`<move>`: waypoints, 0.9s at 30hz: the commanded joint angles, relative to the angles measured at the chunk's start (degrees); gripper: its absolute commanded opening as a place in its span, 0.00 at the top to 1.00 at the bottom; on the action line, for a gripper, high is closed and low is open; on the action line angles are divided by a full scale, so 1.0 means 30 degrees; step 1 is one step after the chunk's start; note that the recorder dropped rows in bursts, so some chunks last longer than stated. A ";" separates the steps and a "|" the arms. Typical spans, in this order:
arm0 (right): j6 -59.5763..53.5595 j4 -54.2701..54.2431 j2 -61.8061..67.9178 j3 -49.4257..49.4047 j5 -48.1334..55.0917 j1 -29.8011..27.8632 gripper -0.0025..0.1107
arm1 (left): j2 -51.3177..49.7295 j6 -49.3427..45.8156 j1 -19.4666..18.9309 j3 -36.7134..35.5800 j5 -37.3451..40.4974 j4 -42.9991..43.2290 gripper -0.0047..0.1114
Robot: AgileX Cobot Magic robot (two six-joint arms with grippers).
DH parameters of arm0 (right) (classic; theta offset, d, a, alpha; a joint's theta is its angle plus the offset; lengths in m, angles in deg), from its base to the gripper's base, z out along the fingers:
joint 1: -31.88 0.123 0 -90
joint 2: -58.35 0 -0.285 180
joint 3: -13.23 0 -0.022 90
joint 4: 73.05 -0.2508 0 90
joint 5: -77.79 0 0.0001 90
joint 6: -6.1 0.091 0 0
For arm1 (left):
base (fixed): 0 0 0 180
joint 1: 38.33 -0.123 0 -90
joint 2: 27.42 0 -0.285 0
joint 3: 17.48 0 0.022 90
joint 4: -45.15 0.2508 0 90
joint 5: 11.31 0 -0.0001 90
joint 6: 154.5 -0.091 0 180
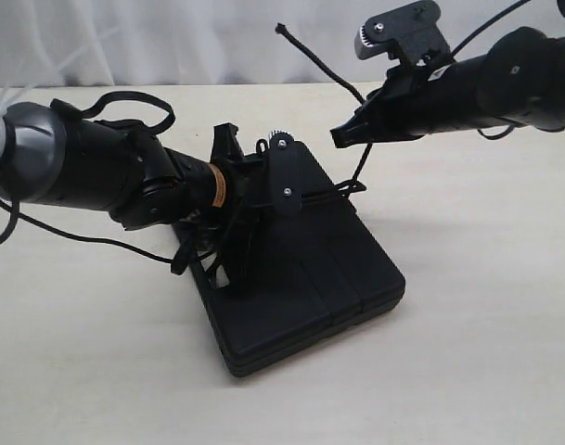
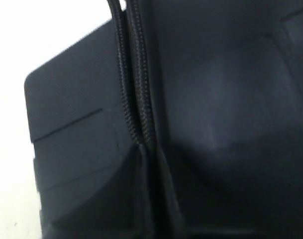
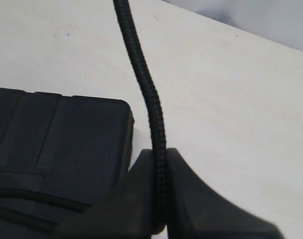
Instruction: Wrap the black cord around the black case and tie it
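Case (image 1: 310, 278) lies flat mid-counter (image 1: 468, 352), one corner toward the exterior camera. Pale counter shows round all its edges, widest to the right and front.

Cord (image 1: 321, 65) runs from a knotted tip high in the air down to the right end effector (image 1: 342, 137). From there it drops to the case's far right edge and crosses the top toward the left end effector (image 2: 147, 149).

Left arm (image 1: 87, 167) lies low over the case's left half. Right arm (image 1: 486, 88) hangs raised near the far right corner.

Left wrist view only: two strands side by side, pinched in the closed end effector, case ribs just beneath.

Right wrist view only: one strand clamped in the closed end effector, case corner beside it, counter beyond.

Exterior view only: the free tip.
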 commanded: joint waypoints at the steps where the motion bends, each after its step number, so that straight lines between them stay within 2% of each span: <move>1: 0.0238 -0.0133 -0.0379 -0.0383 -0.0940 -0.0889 0.94 | 0.0486 -0.1118 0.0025 -0.0039 0.1721 0.0012 0.96; 13: 0.0606 -0.0133 0.0143 -0.0574 -0.1350 -0.1672 0.94 | 0.1462 -0.1569 0.0025 -0.0039 0.2781 -0.0228 0.96; 23: 0.1054 -0.0649 0.1910 -0.0574 -0.1446 -0.4554 0.94 | 0.1462 -0.1769 0.0025 -0.0039 0.4610 -0.0122 0.96; 27: 0.1054 -0.0697 0.2385 -0.0574 -0.1442 -0.5031 0.94 | 0.1462 -0.1769 0.0025 -0.0039 0.4845 -0.0122 0.96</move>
